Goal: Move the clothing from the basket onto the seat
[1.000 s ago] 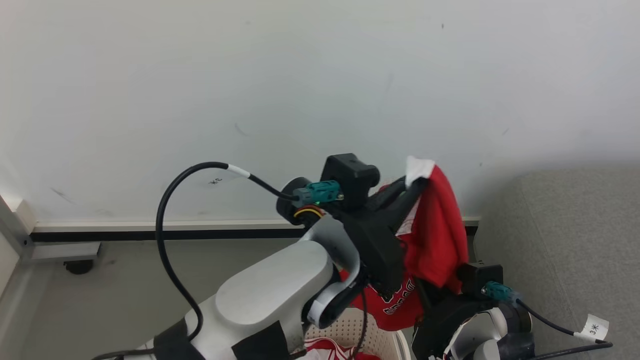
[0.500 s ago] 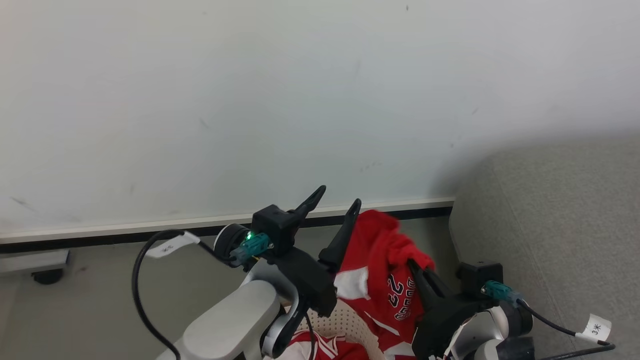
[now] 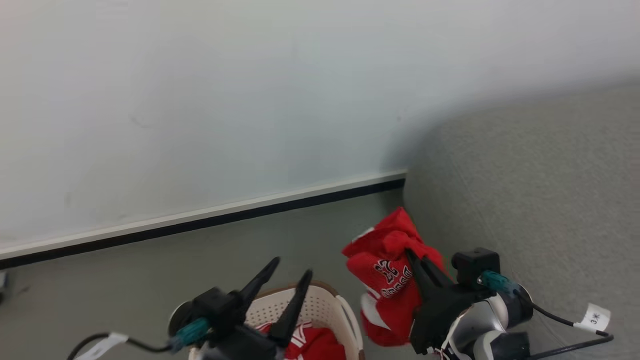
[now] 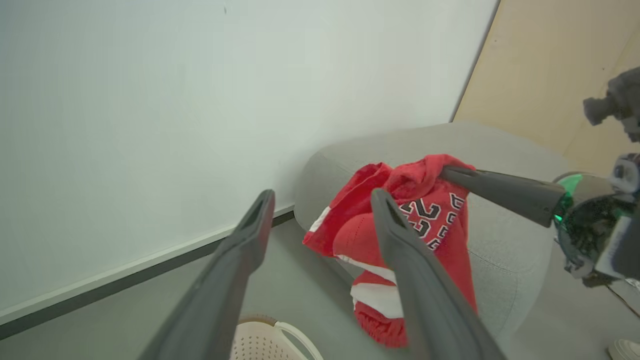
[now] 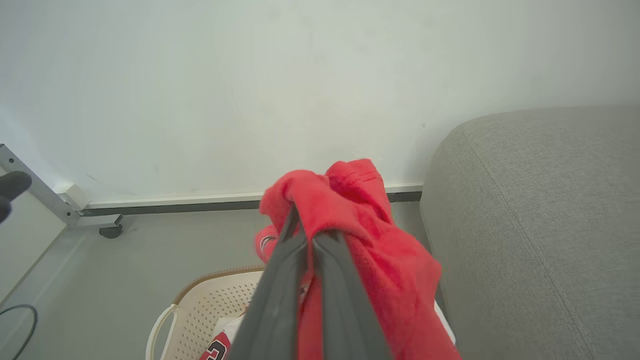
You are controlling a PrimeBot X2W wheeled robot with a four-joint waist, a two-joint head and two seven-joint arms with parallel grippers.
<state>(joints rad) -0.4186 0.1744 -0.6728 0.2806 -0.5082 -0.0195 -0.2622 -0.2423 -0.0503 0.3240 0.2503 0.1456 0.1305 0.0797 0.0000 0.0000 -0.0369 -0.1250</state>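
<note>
The clothing [image 3: 385, 270], a bright red jersey with white trim and a printed number, hangs bunched from my right gripper [image 3: 411, 254], which is shut on its top fold beside the seat [image 3: 525, 200]. In the right wrist view the right gripper [image 5: 305, 235] pinches the clothing [image 5: 370, 250] above the basket [image 5: 200, 310]. My left gripper [image 3: 290, 275] stands open and empty over the basket [image 3: 327, 297], to the left of the clothing. Its view shows the left gripper [image 4: 322, 197] open, with the clothing [image 4: 360, 235] hanging beyond it. More red fabric [image 3: 315, 345] lies in the basket.
A pale wall with a dark baseboard [image 3: 225, 220] runs behind the grey-green floor [image 3: 125, 280]. A metal frame leg with a caster [image 5: 107, 225] stands at the left. The grey seat [image 5: 540, 210] takes up the right side, next to a tan panel [image 4: 550, 75].
My left gripper has opened, let go of the clothing and dropped low over the basket. The clothing now hangs from the right gripper alone. The head camera has swung right.
</note>
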